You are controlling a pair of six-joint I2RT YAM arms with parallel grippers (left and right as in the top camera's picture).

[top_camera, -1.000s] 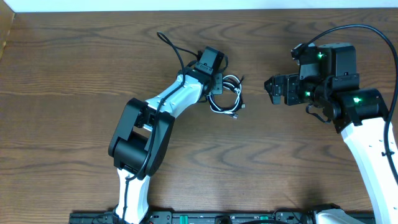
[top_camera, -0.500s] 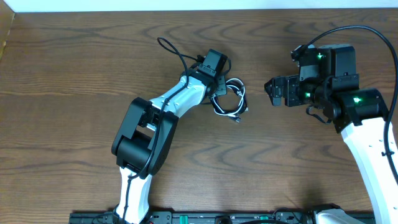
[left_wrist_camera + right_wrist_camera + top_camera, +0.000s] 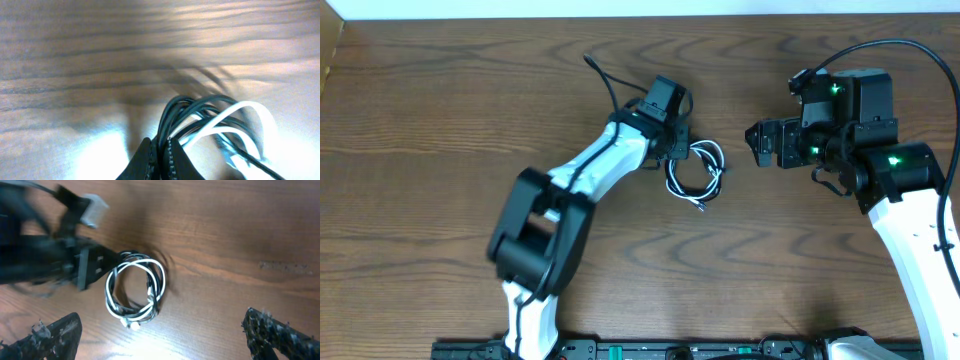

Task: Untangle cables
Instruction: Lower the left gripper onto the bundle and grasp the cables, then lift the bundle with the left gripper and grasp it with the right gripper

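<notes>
The cables [image 3: 712, 152], one white and one black, hang together as one small tangled coil over the wooden table [image 3: 440, 120], just right of my left gripper [image 3: 676, 152]. In the left wrist view the left gripper [image 3: 160, 156] is shut on the coil's strands, with the black cable [image 3: 172, 112] and the white cable [image 3: 245, 107] looping away from the jaws. My right gripper [image 3: 753, 143] is open and empty, a short way right of the coil. The right wrist view shows the coil [image 3: 108, 294] with its small white plugs [image 3: 131, 324], far in front of the open right fingers [image 3: 165, 335].
A thicker black arm wire [image 3: 603, 80] arcs behind the left wrist. The right arm's body [image 3: 880, 170] fills the right side of the table. The table's far edge meets a white wall [image 3: 620, 8].
My left gripper has swung right and slightly toward the front, carrying the coil with it toward the right gripper. The right arm has not moved.
</notes>
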